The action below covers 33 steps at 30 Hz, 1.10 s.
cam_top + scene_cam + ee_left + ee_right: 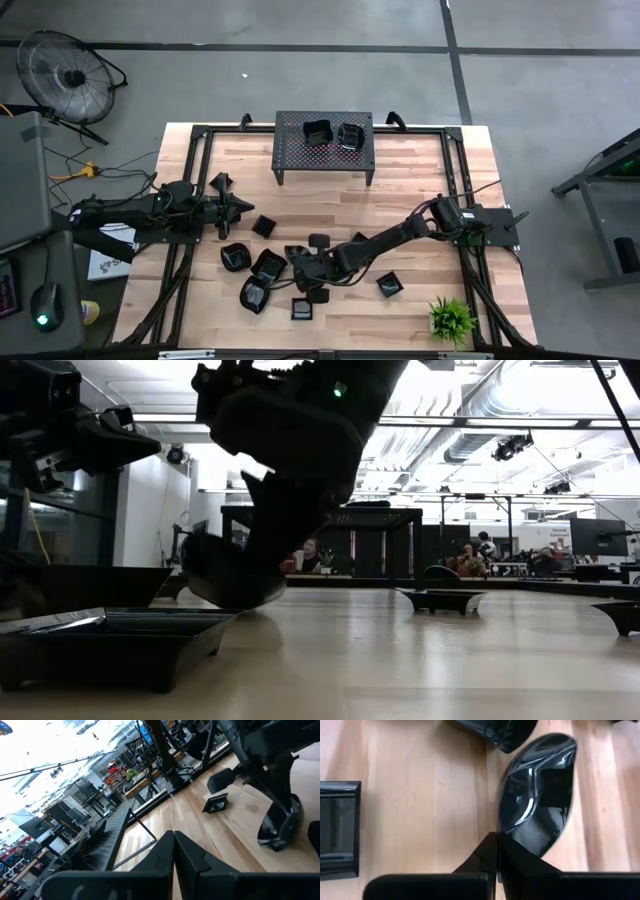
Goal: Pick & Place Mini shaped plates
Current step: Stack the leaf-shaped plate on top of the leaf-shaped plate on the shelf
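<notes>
Glossy black rounded plate (537, 795) sat pinched at its rim in the closed right gripper (497, 851), low over the table's front; the shut left gripper (236, 208) waited farther off.

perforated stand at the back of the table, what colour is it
Black, a metal mesh top on legs, the perforated stand shows best in the high view.

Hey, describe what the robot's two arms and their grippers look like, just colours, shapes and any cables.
Both arms are dark, nearly black, built of slim jointed segments with blocky housings. The left gripper and right gripper each end in two flat, matte black fingers tapering to a wedge. A small green light glows on the right arm. Thin black cables run along it.
</notes>
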Tool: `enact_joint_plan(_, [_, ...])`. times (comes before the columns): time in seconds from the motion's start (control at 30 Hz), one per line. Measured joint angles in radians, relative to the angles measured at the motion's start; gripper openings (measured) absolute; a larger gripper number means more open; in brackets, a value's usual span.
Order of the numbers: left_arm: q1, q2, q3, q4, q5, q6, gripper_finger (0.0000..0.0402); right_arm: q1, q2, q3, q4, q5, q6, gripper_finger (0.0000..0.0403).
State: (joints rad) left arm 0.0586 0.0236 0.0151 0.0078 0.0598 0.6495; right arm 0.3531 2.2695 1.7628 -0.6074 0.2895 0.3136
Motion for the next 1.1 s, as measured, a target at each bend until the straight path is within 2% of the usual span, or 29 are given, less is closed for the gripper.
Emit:
enact_joint_plan(0.23, [0.000, 0.000, 0.000, 0.000, 0.000, 0.000, 0.0003, -0.002, 0.001, 0.091, -0.133, 0.053, 0.003, 0.0003])
enact_joint_plan(0.47, [0.000, 0.000, 0.000, 0.000, 0.000, 0.000, 0.0003, -0.020, 0.001, 0.210, -0.301, 0.137, 0.077, 0.0002])
enact_joint_plan(0.9, [0.000, 0.000, 0.000, 0.000, 0.000, 0.000, 0.0003, -0.095, 0.000, 0.506, -0.780, 0.285, 0.178, 0.0002])
enact_joint_plan(1.1, [0.000, 0.000, 0.000, 0.000, 0.000, 0.000, 0.0003, -0.143, -0.081, 0.505, -0.857, 0.339, 0.150, 0.0001])
